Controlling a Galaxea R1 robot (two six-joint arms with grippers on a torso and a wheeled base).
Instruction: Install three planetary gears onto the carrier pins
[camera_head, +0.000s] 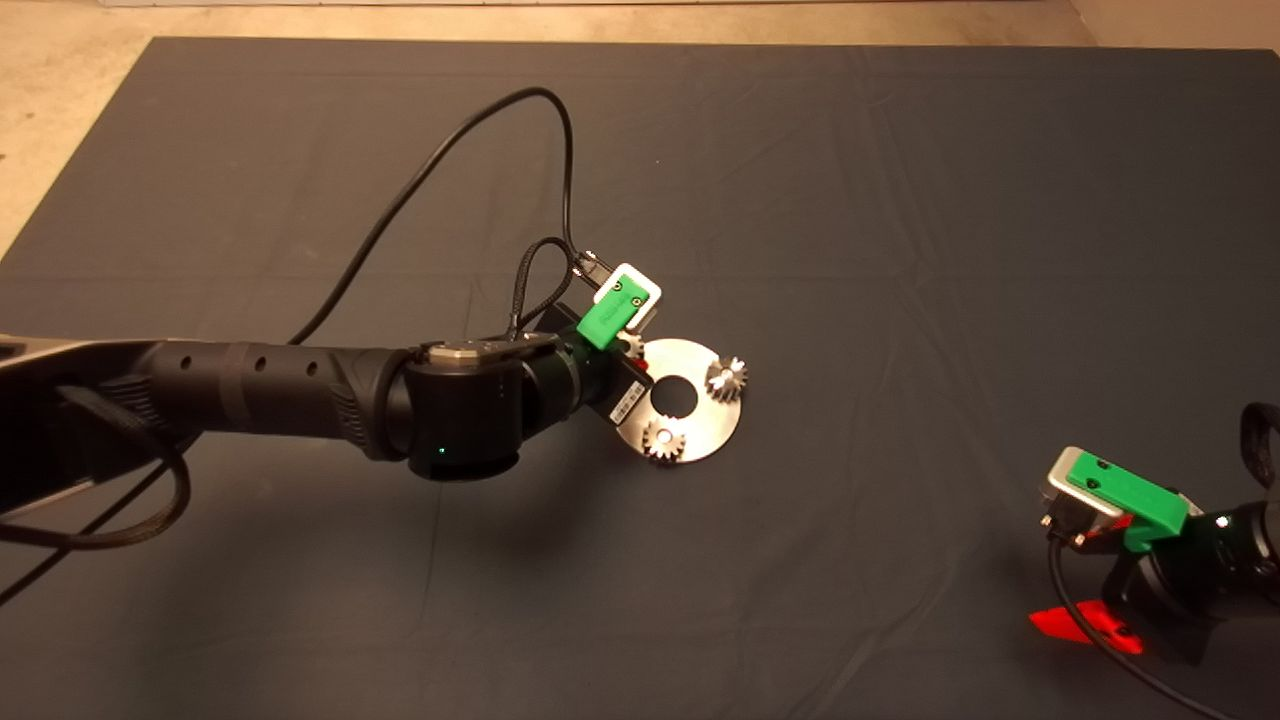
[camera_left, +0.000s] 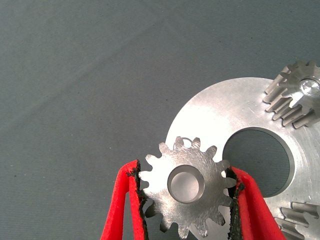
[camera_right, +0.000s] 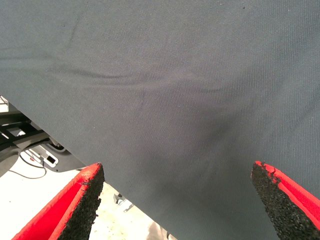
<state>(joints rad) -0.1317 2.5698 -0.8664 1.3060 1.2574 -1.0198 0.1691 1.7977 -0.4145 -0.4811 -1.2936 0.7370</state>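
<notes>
Flat round silver metal disc (camera_head: 695, 425) with a large central hole lies near the middle of the dark mat (camera_head: 900, 250), slightly toward the near edge. Two small silvery spur gears already sit on it: one on the side facing the right edge (camera_head: 727, 377), one on the side facing the near edge (camera_head: 662, 438). Both appear seated over their pins; in the left wrist view a pin's pale top shows in the bore of the first (camera_left: 310, 88).

Left gripper (camera_left: 187, 200) reaches in from the left edge and hangs over the disc's left-far portion. Its red fingers (camera_left: 122, 200) are closed to the width of the third silvery spur gear (camera_left: 187, 187), black pads pressing the teeth on opposite sides. The gear is held flat, parallel to the disc face, presumably so its bore can drop straight over a stud. Inside the bore the disc's pale surface shows (camera_left: 186, 184), and the third short silver-white carrier pin peeks out past the gear's upper teeth, so the gear is not yet lined up with it. It is not yet on the pin.

Judgement: last of three installs, near completion.

Right gripper (camera_right: 177, 200) is parked toward the near right corner, fingers spread wide, holding nothing, only mat beneath.
</notes>
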